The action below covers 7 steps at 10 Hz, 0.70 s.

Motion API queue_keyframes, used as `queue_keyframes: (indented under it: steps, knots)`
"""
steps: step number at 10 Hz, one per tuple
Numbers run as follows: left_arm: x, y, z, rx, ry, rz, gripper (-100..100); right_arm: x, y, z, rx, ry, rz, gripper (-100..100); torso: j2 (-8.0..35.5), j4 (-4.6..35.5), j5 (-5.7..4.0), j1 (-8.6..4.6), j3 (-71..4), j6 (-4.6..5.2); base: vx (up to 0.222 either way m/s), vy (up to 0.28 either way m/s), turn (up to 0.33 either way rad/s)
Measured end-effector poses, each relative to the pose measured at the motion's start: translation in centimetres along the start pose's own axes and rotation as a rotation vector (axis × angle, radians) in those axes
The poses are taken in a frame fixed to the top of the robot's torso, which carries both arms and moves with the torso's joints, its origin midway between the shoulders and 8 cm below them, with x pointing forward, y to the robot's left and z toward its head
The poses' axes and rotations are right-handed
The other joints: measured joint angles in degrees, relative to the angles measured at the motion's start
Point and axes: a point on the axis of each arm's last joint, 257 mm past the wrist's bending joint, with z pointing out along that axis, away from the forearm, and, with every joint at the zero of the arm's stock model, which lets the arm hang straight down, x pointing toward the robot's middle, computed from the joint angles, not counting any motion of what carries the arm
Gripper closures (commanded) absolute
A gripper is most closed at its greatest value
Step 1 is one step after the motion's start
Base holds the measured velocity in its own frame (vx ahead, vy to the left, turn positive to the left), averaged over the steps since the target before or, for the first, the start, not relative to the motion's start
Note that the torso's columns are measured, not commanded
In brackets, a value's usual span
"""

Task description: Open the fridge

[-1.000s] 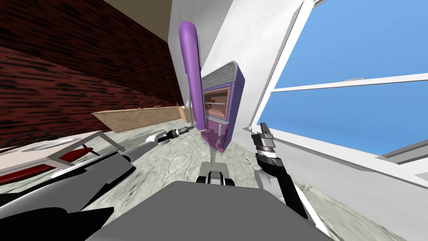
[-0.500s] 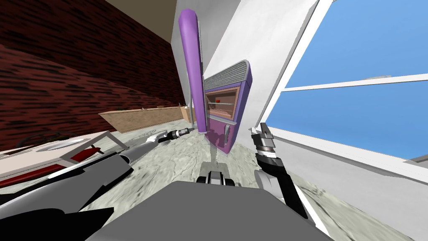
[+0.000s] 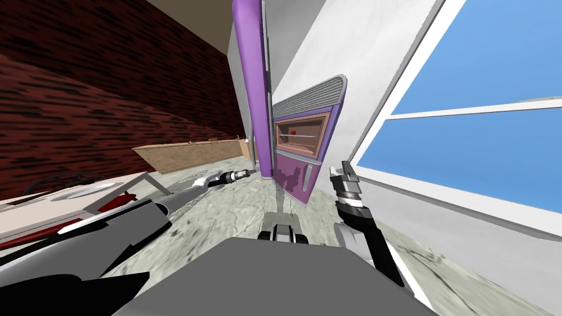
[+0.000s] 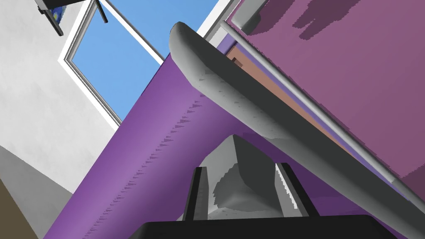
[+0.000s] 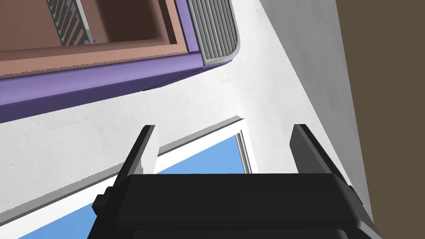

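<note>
Fridge (image 3: 304,142) sits mid-frame in the head view, with its purple door (image 3: 257,82) edge-on up the top middle. It looks a bit wider than a second ago, though my head shifted too. Left tool (image 4: 240,166) is clenched on the grey handle (image 4: 257,120), right tool (image 5: 224,126) released. Basically open, I'd say.

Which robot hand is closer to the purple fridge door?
Left. The left gripper clamps the grey handle on the purple door; the right gripper hangs open, apart from it.
</note>
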Motion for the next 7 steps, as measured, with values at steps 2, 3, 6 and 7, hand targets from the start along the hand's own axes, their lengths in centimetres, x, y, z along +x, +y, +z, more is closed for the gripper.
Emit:
queue_keyframes:
  steps: [2,3,6,7]
  knots:
    - [0.8,-0.9,0.1,0.035,0.031,-0.003,100,0.0,0.0,0.0,0.0,0.0,0.0,0,0.0,0.0,-0.07,-0.12,-0.1,0.07,0.056,0.28,0.003]
    - [1.3,-1.7,0.2,0.059,0.05,-0.002,100,0.0,0.0,0.0,0.0,0.0,0.0,0,0.2,0.0,-0.02,-0.03,0.1,-0.02,0.085,0.236,0.006]
    - [2.7,-3.2,0.4,0.115,0.1,-0.007,100,0.0,0.0,0.0,0.0,0.0,0.0,0,0.2,0.1,-0.02,0.06,0.1,-0.02,0.077,0.253,0.01]
    - [2.8,-3.3,0.4,0.12,0.104,-0.007,100,0.0,0.0,0.0,0.0,0.0,0.0,0,0.3,-0.1,0.0,-0.47,0.2,-0.01,0.083,0.156,-0.006]
